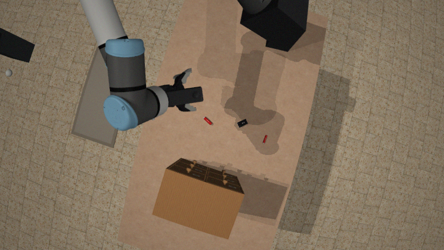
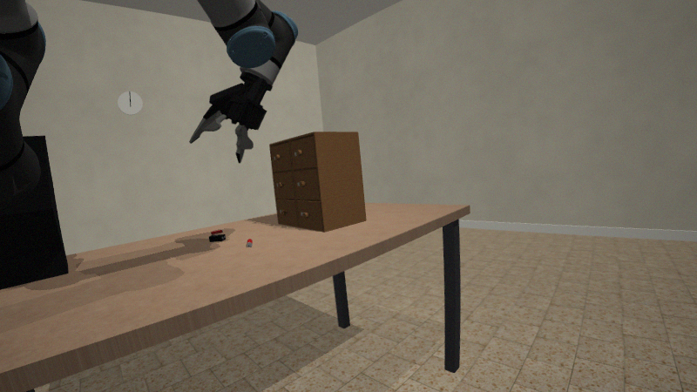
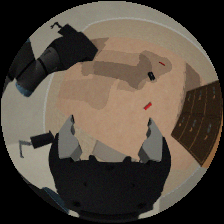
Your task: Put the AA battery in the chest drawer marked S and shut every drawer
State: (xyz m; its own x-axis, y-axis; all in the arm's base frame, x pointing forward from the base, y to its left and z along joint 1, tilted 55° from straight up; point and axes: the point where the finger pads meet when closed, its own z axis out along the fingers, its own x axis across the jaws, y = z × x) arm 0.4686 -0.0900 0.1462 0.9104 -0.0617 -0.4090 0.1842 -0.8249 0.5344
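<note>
A red cylinder [image 1: 207, 120] [image 2: 249, 242] [image 3: 147, 106], the larger of two, lies on the table [image 1: 167, 139] [image 2: 292, 253] and looks like the AA battery. A smaller, thinner red cylinder [image 1: 265, 139] [image 2: 216, 232] [image 3: 162, 63] lies farther off, past a small black block [image 1: 242, 123] [image 2: 217, 238] [image 3: 151, 76]. The wooden chest [image 1: 198, 201] [image 2: 341, 180] [image 3: 200, 120] stands upright with its six drawers shut. The drawer letters are too small to read. My gripper [image 1: 192, 89] [image 2: 214, 152] [image 3: 111, 117] is open and empty, high above the table, fingers slanting downward.
A large black block [image 1: 273, 28] [image 2: 29, 233] stands at the table end opposite the chest. A grey rectangular panel [image 1: 92, 115] lies beside the table's left edge in the top view. Drawer knobs stick out from the chest's front, which faces the small objects.
</note>
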